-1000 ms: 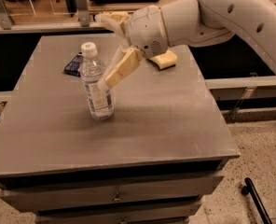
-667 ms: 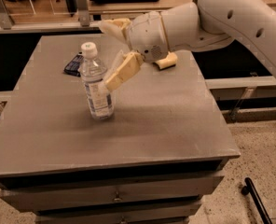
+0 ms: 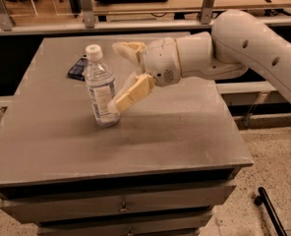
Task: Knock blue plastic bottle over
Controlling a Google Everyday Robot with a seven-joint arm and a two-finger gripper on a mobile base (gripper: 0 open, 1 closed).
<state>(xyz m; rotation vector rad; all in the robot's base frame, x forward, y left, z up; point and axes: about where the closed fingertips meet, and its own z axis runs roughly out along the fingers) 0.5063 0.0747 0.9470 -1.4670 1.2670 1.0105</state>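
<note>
On my feed the white arm [image 3: 256, 43] reaches in from the right edge and runs leftward, low over the back half of the grey table [image 3: 185, 132], with the forearm sloping down to a rounded wrist housing [image 3: 161, 64]. The gripper [image 3: 119, 76] points left toward the blue plastic bottle [image 3: 100, 85], and its jaws are spread wide. They are stacked one above the other as I see them. The upper finger [image 3: 128, 49] sticks out level with the white cap [image 3: 93, 51], just to its right, with a gap between them. The lower finger [image 3: 133, 91] angles down and left, and its tip lies against the bottle's right side at the lower part of the label. From this angle I cannot tell how hard it presses. The bottle stands on its base left of the table's centre and looks upright or very nearly so. It sits beside the spread fingers rather than between them, and nothing is gripped. Behind the bottle, near the table's rear left, a small flat dark blue packet [image 3: 77, 68] lies well apart from the gripper. Below the tabletop I see the front of a drawer [image 3: 121, 208], and a black rod [image 3: 269, 211] lies on the speckled floor [image 3: 278, 161] at lower right.
</note>
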